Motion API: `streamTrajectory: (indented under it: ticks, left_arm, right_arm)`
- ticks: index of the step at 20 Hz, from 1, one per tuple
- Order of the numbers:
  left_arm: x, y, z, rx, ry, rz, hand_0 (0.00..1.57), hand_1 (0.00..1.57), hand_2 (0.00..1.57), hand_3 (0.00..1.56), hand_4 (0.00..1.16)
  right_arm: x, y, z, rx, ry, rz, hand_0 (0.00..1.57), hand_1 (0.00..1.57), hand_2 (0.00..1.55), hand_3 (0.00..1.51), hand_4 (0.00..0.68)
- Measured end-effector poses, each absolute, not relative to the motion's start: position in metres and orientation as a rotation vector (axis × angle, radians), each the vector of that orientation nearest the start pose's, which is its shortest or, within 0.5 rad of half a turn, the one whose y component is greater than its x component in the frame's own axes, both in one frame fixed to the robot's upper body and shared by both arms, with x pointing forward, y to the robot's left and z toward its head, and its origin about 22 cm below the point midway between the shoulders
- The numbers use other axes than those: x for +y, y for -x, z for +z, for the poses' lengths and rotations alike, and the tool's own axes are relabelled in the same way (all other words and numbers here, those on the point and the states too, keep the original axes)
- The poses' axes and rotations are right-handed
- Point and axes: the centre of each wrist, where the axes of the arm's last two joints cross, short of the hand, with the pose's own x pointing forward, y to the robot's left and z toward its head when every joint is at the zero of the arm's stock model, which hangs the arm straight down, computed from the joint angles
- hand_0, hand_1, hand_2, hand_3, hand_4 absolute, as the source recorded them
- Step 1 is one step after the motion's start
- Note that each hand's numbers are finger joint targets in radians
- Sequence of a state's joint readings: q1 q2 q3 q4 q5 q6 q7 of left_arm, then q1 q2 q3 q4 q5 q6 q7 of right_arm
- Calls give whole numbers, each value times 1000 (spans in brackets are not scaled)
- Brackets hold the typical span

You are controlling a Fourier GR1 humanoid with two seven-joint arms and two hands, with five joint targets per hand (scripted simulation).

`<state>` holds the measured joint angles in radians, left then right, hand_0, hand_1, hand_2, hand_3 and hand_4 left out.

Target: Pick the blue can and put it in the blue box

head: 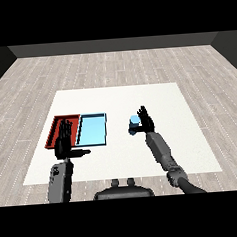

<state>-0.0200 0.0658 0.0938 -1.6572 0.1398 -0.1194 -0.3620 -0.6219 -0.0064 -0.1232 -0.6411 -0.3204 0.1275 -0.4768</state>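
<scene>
The blue can [134, 125] stands upright on the white table [119, 98], right of the trays. My right hand [146, 120] is just right of the can, touching or almost touching it, fingers straight and spread, not curled round it. The light blue tray [91, 130] lies left of the can with nothing in it. My left hand [64, 141] hovers over the red tray's near edge, fingers straight, thumb out to the right, holding nothing.
The red tray [58, 125] lies directly left of the light blue tray, partly hidden by my left hand. Bare white table stretches behind and to the right of the can. Grey wooden floor surrounds the table.
</scene>
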Motion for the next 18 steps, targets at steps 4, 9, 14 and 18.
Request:
streamTrajectory:
  ticks: [4,9,14,18]
  left_arm:
    - [269,-245,32,-2053,71,34,0,0,0,0,0]
    - [262,-246,31,-2047,81,45,0,0,0,0,0]
    - [261,-247,29,-2047,86,43,0,0,0,0,0]
    - [265,-245,31,-2046,78,46,0,0,0,0,0]
  right_arm:
    - [-171,-366,-50,-1638,-376,-163,0,0,0,0,0]
    - [-171,-369,-53,-1623,-383,-147,0,0,0,0,0]
    - [-163,-372,-55,-1605,-381,-139,0,0,0,0,0]
    - [-161,-377,-53,-1602,-258,-167,1538,1538,1508,1477,642]
